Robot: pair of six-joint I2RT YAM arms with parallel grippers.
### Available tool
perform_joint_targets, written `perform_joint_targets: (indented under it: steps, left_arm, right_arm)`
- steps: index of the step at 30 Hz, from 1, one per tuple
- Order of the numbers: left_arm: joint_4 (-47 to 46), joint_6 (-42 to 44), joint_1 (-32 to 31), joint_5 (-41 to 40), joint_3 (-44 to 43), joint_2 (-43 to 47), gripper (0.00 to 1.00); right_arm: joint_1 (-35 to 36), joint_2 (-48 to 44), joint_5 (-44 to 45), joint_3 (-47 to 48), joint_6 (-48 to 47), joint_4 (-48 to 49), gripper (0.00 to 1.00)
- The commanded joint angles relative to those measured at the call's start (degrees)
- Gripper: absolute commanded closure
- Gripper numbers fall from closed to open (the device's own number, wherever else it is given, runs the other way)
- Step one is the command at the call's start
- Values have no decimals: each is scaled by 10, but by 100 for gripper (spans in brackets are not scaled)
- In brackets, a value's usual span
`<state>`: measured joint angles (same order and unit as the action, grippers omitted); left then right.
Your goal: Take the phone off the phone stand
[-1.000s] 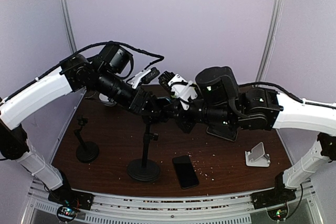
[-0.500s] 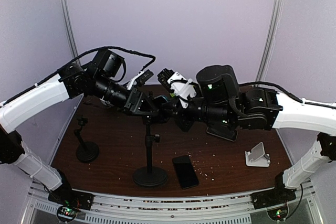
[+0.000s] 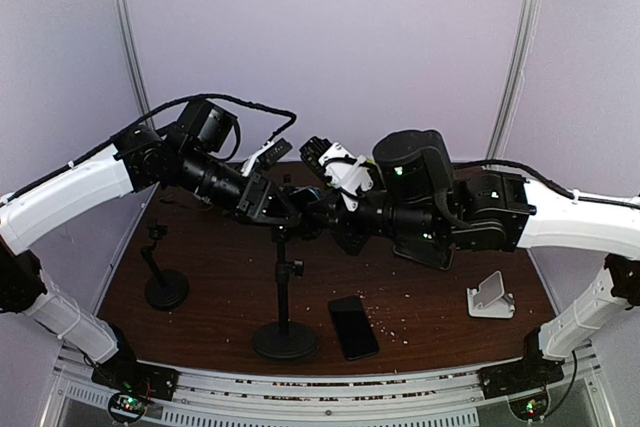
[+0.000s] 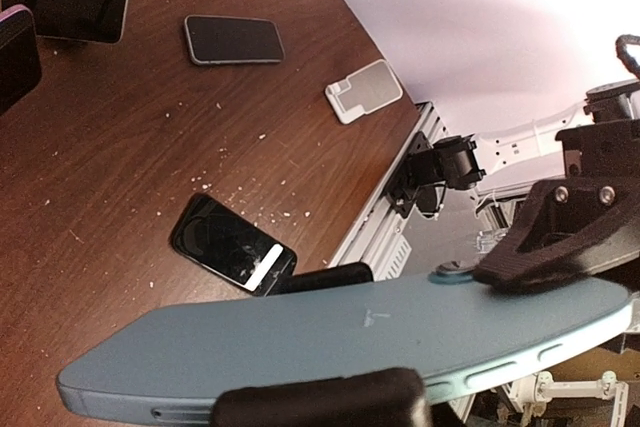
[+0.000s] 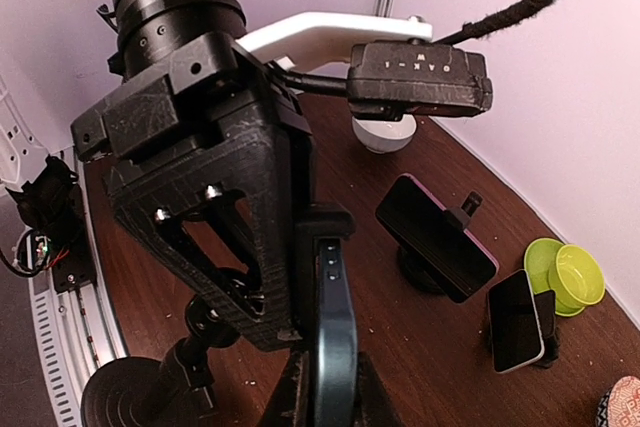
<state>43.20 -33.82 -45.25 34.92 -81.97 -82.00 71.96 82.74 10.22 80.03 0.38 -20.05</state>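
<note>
Right claw (image 5: 328, 389): closed, pinching the phone (image 4: 330, 339) through its thin side, at the end with the side buttons. One finger (image 4: 565, 247) lies on the blue back. The phone runs straight ahead of this claw. Its long axis points away toward the left claw (image 3: 270, 204), roughly level, back face up. It sits between the two claws, raised well above the counter (image 3: 215, 267).

Left claw: part closed at the phone's middle, coming in from the opposite side. It looks clamped on the head of the stand (image 3: 283, 292) just under the phone, not on the phone itself; the actual contact is hidden. The stand's clamp pads (image 4: 320, 402) sit on both long edges of the phone, so it's not out yet.

Nearer arm for the phone: right, already on it. Judgement: the pads block the long edges and the ends are free. So the way out is lengthwise, back toward the right claw's wrist, with the left claw bracing the stand.

The stand pole drops below the claws to its base (image 3: 285, 340) on the counter. A second phone (image 3: 353, 327) lies flat beside the base.
</note>
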Motion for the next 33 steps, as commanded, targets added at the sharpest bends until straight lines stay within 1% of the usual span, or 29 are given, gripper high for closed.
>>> perform_joint_targets:
  steps: [1,6,8,13,18,23,28,33]
  left_arm:
    - [7,-8,42,-95,-25,6,100]
    - [105,45,3,-169,-98,-47,100]
    - [108,43,-8,-178,-110,-54,100]
    - [54,21,-12,-140,-110,-47,100]
    - [-5,6,-12,-78,-109,-36,100]
    - [-69,-35,-3,-27,-97,-23,100]
    - [-71,-51,18,-21,-83,-13,100]
    - [-90,-70,35,-3,-49,-8,100]
  right_arm:
    - [10,-53,-24,-6,14,-22,100]
    - [10,-42,-23,15,27,-32,100]
    - [10,-38,-24,19,30,-31,100]
    - [10,-38,-25,15,33,-29,100]
    - [10,-44,-20,6,32,-27,100]
    - [10,-57,-26,-8,28,-18,100]
    - [10,-72,-32,-17,23,-23,100]
    - [10,-87,-31,-14,22,-34,100]
